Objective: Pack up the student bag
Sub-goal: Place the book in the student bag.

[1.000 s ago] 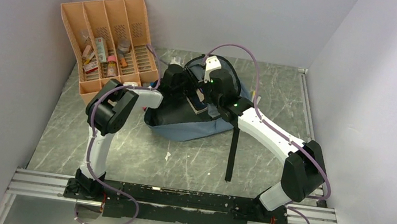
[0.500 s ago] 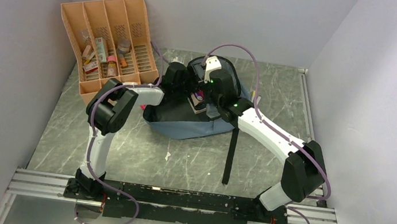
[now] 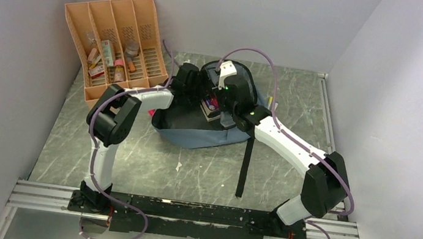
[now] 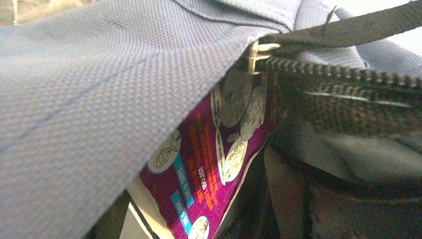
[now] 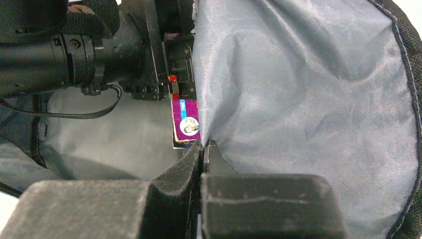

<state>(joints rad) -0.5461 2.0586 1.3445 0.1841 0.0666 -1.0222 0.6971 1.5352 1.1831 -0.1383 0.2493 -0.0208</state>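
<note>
The student bag (image 3: 197, 135) lies at the table's middle with its mouth open, grey-blue outside and pale grey lining (image 5: 308, 99) inside. My right gripper (image 5: 204, 144) is shut on a fold of the lining at the mouth and holds it up. A purple book with round cartoon pictures (image 4: 219, 149) rests inside the opening, under the zipper edge (image 4: 338, 74). The same purple book (image 5: 185, 119) lies just beyond my left gripper (image 5: 171, 82), which stands open at the mouth with nothing between its fingers. From above, the left gripper (image 3: 199, 92) is beside the purple book (image 3: 212, 103).
An orange slotted organiser (image 3: 117, 39) with several small items stands at the back left. A black strap (image 3: 246, 161) trails from the bag toward the near edge. A small pink item (image 3: 152, 113) lies by the bag's left side. Grey walls close in on three sides.
My left gripper has opened, let go of the purple book and drawn back to the left. The book now shows in the bag's mouth. The right gripper keeps its hold.
</note>
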